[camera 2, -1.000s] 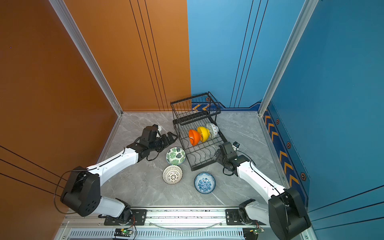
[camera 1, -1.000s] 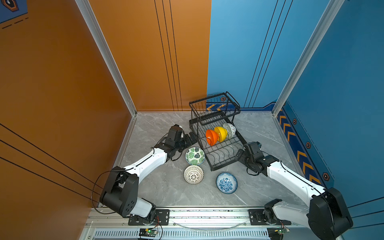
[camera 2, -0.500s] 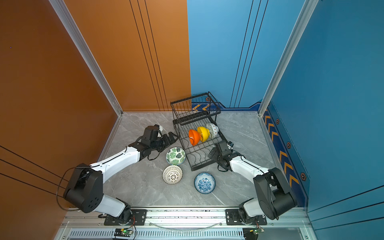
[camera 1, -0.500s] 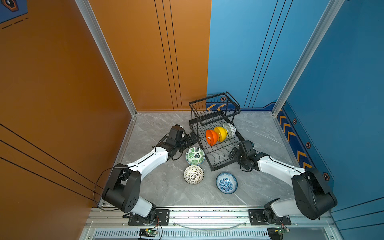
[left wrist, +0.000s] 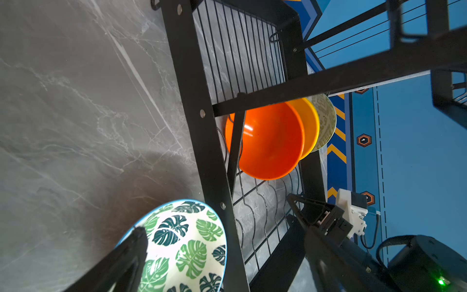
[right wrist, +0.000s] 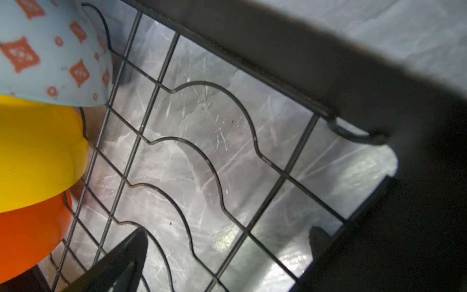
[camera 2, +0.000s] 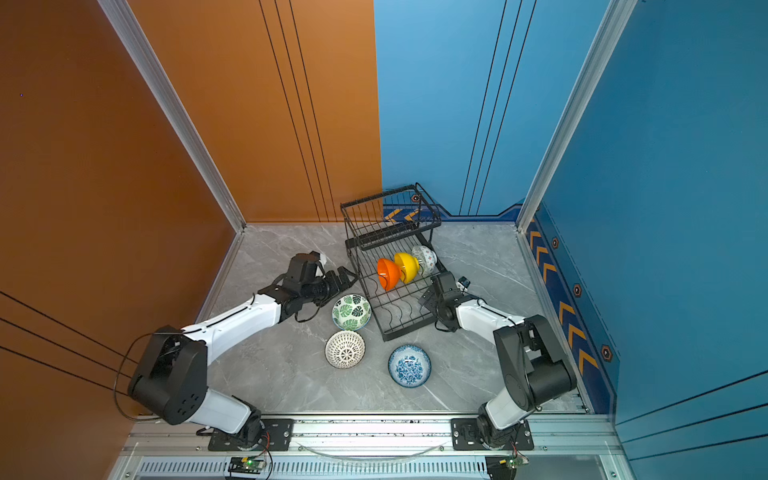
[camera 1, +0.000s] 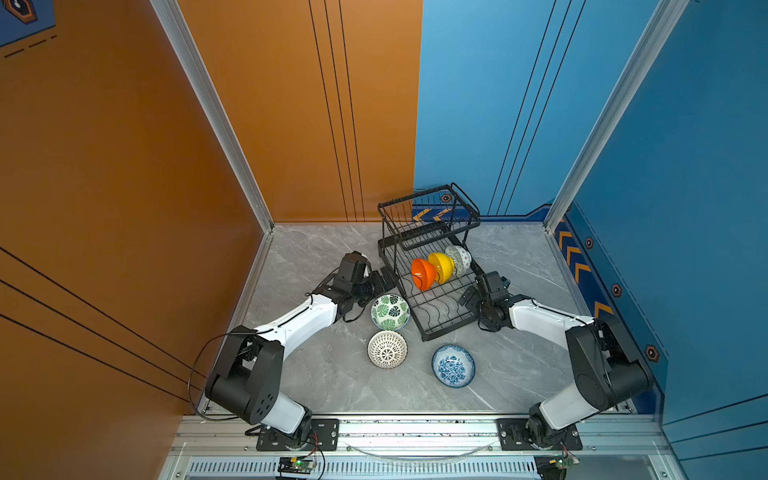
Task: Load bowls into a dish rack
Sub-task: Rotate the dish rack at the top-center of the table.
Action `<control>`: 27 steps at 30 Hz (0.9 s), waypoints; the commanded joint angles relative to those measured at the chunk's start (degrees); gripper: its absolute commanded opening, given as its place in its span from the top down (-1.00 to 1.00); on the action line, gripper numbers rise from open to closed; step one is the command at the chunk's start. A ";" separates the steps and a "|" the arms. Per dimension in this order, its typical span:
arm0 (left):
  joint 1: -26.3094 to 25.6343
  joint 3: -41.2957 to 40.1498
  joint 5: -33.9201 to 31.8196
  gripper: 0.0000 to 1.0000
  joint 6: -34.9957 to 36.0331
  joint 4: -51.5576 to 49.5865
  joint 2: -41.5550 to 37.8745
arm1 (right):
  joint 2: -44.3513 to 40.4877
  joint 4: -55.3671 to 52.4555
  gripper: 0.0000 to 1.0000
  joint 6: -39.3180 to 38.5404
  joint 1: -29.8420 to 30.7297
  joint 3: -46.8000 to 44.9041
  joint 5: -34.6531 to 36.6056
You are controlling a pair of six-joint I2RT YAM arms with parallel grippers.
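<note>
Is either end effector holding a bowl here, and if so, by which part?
Nothing is held: both the left end effector and right end effector are open and empty.

In both top views the light is bright and even, seemingly from overhead, and the arms cast only soft, faint shadows on the table [camera 1: 340,386]. Wall lines splay outward toward the frame edges. The left wrist view is crisp, with a small white glare on the orange bowl [left wrist: 267,141] and a broad shadow beside the leaf bowl [left wrist: 187,242]. The right wrist view is dimmer: the dish rack [right wrist: 353,75] frame nearest the lens is a dark blur, and the table gleams through the wires.
</note>
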 commanded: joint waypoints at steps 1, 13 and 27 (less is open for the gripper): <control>0.99 -1.36 1.90 -0.96 1.34 -0.37 0.42 | 1.18 2.77 -1.00 -1.26 -0.34 3.92 0.69; 3.19 -2.54 1.56 -0.96 3.39 -5.90 -1.44 | 5.47 -1.72 -1.00 -6.32 -3.22 11.24 1.10; 3.07 -5.64 0.33 -0.84 7.23 -13.70 -2.03 | -2.40 -6.36 -1.00 -11.64 -3.66 5.00 0.62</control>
